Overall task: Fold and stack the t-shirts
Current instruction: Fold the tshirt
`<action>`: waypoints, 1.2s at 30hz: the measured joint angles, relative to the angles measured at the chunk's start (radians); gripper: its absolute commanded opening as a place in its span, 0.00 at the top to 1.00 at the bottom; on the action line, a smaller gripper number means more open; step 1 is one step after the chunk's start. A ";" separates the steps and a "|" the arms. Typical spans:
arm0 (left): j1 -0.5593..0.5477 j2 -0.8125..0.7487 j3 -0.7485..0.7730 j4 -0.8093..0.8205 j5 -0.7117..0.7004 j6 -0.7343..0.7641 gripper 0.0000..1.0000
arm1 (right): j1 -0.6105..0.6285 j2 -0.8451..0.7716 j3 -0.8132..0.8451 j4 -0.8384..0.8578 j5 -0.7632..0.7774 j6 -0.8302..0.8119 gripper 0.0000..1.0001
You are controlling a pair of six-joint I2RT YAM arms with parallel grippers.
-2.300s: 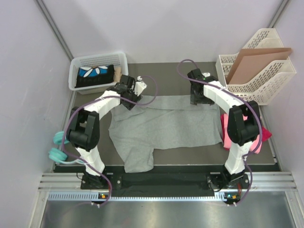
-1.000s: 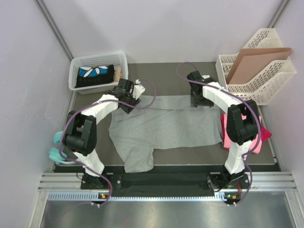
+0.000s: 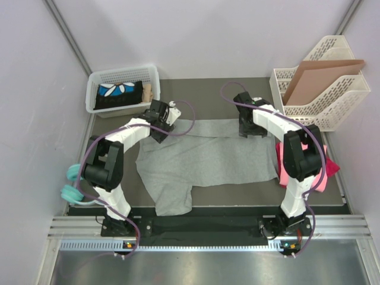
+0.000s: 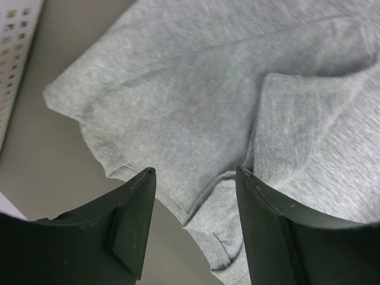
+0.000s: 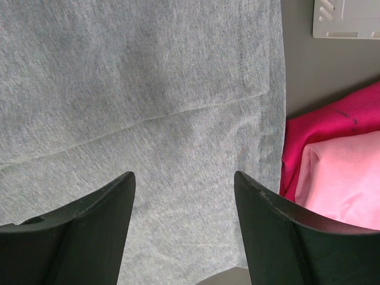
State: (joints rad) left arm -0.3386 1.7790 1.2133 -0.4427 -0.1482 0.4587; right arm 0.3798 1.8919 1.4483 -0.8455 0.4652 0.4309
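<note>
A white plastic basket (image 3: pixel 123 71) with a black and blue flower cloth (image 3: pixel 119 95) sits far left on the dark counter (image 3: pixel 208 98), a white plastic rack (image 3: pixel 335 113) holding brown cardboard (image 3: pixel 317 77) far right, teal headphones (image 3: pixel 72 184) near left.

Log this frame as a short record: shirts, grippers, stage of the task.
grey t-shirt: spread out mid-table
pink t-shirt: lying on the magenta t-shirt, right of the grey one
left gripper: open, over the grey shirt's far left edge
right gripper: open, over its far right edge
stage: grey shirt not yet stacked on the others
</note>
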 measured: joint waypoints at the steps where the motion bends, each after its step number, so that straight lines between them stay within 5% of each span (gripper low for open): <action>1: -0.003 0.000 0.000 -0.006 0.003 0.002 0.39 | 0.000 0.000 0.000 0.000 0.000 0.000 0.33; 27: -0.111 -0.196 -0.139 -0.211 0.170 0.053 0.37 | 0.004 0.000 0.045 -0.031 -0.003 0.000 0.34; 36: -0.113 -0.176 -0.114 -0.155 0.073 0.040 0.38 | 0.006 0.000 0.045 -0.031 -0.003 0.005 0.34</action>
State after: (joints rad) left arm -0.4511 1.6032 1.0996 -0.5980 -0.0750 0.4988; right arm 0.3862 1.8919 1.4933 -0.8761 0.4625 0.4358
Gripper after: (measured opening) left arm 0.631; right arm 0.656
